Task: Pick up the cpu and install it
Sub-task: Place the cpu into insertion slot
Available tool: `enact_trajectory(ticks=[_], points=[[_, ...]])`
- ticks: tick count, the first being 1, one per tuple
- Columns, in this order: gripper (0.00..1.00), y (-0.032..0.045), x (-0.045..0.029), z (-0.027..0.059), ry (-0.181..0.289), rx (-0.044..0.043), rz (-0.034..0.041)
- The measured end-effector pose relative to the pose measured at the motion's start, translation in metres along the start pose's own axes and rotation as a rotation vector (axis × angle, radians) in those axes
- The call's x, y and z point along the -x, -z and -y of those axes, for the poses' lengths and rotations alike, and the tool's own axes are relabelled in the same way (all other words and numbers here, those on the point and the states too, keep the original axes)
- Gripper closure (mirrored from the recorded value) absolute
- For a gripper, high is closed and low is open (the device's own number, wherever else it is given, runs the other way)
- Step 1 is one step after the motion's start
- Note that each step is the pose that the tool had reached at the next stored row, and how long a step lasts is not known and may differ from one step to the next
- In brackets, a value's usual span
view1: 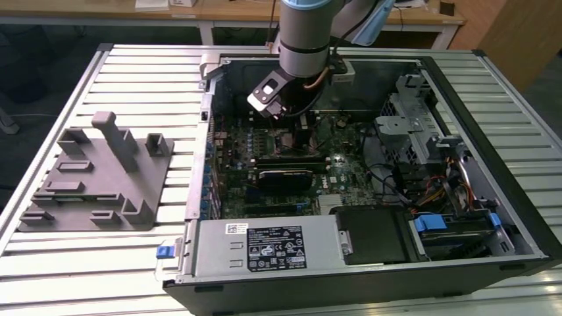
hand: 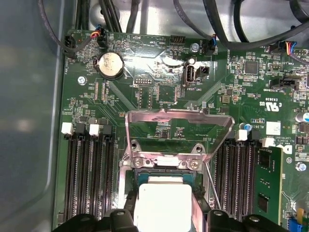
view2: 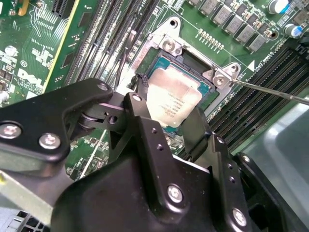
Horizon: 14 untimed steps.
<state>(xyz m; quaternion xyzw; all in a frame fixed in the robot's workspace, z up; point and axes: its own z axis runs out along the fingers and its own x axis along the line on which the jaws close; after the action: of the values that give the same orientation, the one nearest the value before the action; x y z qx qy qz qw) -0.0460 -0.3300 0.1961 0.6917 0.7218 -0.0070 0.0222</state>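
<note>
The arm [view1: 303, 39] reaches straight down, its wrist upright. Its gripper [view2: 169, 118] points downward, and its two black fingers [view2: 143, 123] press against opposite edges of the cpu [view2: 171, 99] between them.

Robotics lab, computer-assembly test cell. Evidence:
- Robot arm [view1: 303, 39] over an open PC case [view1: 505, 164] laid flat on its side.
- Bare motherboard [hand: 159, 92] with coin cell [hand: 110, 65], memory slots [hand: 89, 179] and loose cables [hand: 212, 19], seen in the first wrist view.
- Slatted metal table [view1: 131, 72] as work surface.
- Grey moulded fixture [view1: 97, 178] on the slats just beside the case, at the exterior view's left.
- Wooden desks [view1: 237, 12] along the back.
</note>
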Motion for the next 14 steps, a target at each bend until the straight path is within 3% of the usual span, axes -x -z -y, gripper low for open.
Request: enact_trajectory(ticks=[3, 14], points=[[0.47, 0.0002, -0.0001, 0.0, 0.0, 0.0004, -0.0051], [0.47, -0.0022, 0.0, -0.0001, 0.0, 0.0001, -0.0049]])
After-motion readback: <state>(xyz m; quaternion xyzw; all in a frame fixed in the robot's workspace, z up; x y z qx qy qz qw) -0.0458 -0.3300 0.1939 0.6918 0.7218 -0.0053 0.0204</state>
